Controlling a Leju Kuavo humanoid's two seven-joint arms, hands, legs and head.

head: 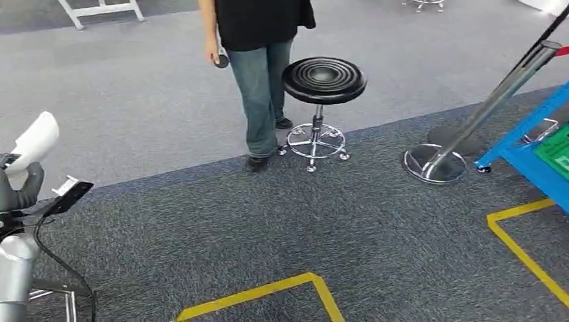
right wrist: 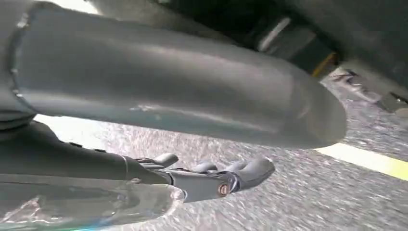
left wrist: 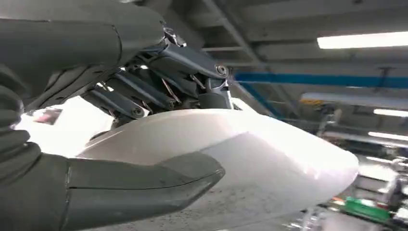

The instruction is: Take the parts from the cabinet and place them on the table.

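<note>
A smooth white curved part [head: 37, 142] sticks up at the left edge of the head view, and my left hand [head: 21, 189] grips its lower end. In the left wrist view the same white part [left wrist: 269, 159] lies between the thick thumb [left wrist: 139, 180] on one side and the dark fingers [left wrist: 159, 82] wrapped over the other. My right hand [right wrist: 192, 144] hangs above the carpet. Its thumb [right wrist: 183, 91] and its fingers [right wrist: 226, 175] stand apart, and only floor shows between them. A blue frame [head: 537, 151], perhaps the cabinet, reaches in at the right edge.
A person [head: 258, 74] stands ahead on the grey floor beside a black round stool [head: 322, 84] on a chrome wheeled base. A tilted chrome post [head: 470, 127] stands near the blue frame. Yellow tape lines [head: 268, 292] mark the dark carpet.
</note>
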